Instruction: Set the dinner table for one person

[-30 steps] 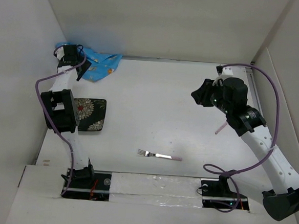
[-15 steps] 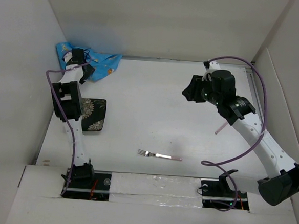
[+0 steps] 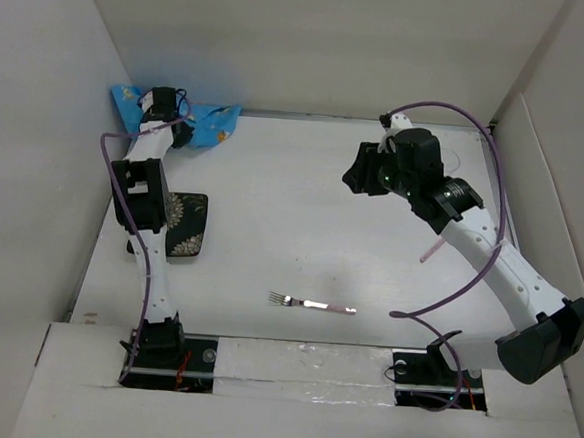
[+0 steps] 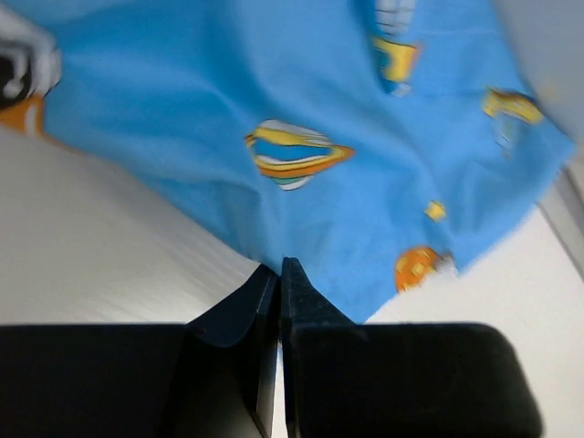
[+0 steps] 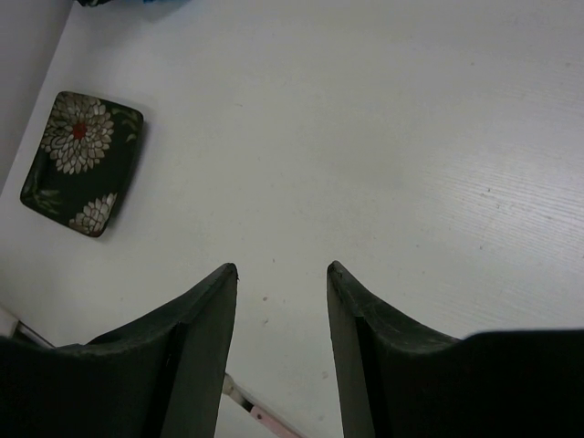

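The dinner table (image 3: 303,210) is the wide white surface. A crumpled blue cartoon-print cloth mat (image 3: 210,123) lies in its back left corner. My left gripper (image 3: 165,103) is over the mat there. In the left wrist view its jaws (image 4: 279,265) are pressed together at the near edge of the mat (image 4: 301,100), pinching it. A dark floral square plate (image 3: 183,223) sits at the left. A fork (image 3: 311,304) with a pink handle lies near the front middle. My right gripper (image 3: 355,175) hovers open over the bare middle (image 5: 283,269), holding nothing.
A second pink-handled utensil (image 3: 430,252) lies at the right, partly under the right arm. White walls close in the table on the left, back and right. The right wrist view shows the plate (image 5: 82,160) far left and a pink handle (image 5: 265,420) low between the fingers.
The left gripper has moved down to the mat and closed on its edge. The right arm has swung left toward the table's middle, its jaws a little wider.
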Controlling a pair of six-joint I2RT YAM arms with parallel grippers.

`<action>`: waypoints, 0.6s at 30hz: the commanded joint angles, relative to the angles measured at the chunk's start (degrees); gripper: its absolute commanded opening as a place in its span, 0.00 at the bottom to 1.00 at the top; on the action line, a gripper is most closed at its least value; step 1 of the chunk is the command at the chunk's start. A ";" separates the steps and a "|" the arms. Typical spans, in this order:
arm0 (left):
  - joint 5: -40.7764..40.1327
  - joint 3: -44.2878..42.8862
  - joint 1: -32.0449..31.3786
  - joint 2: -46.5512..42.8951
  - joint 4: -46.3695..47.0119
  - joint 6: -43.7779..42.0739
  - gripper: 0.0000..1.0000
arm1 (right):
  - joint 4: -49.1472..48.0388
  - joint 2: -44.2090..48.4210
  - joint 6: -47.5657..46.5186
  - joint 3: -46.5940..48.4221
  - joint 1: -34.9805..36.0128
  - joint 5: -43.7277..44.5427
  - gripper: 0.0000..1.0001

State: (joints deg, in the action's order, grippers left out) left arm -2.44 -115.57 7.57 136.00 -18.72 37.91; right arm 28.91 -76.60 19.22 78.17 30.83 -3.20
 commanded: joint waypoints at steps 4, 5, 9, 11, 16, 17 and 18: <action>7.70 -3.70 -7.92 -18.39 4.92 -0.47 0.00 | -2.71 -1.71 -1.73 5.23 0.46 0.48 0.55; 8.67 -3.96 -9.58 -19.54 5.53 0.14 0.00 | -2.71 -2.15 -2.34 5.76 -0.24 0.39 0.58; 11.67 -4.67 -14.06 -26.03 6.59 1.99 0.00 | -2.63 -3.38 -3.14 9.01 -2.96 -1.37 0.66; 12.19 -4.40 -16.43 -28.41 6.86 2.43 0.00 | -2.45 -3.65 -3.05 9.72 -4.28 -2.07 0.69; 15.10 -1.77 -21.96 -30.71 7.12 1.73 0.00 | -4.20 -2.59 -1.83 7.18 -5.34 -2.43 0.77; 14.66 0.32 -23.21 -31.23 7.03 1.03 0.00 | -4.56 -2.16 -1.65 6.47 -5.34 -2.07 0.80; 14.39 1.74 -24.35 -31.41 7.12 -0.02 0.00 | -4.65 -1.89 -1.38 5.68 -5.95 -1.72 0.81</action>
State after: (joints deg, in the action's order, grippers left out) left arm 10.68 -117.34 -14.59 104.14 -11.35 39.42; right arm 27.64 -80.55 17.76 84.64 25.52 -4.75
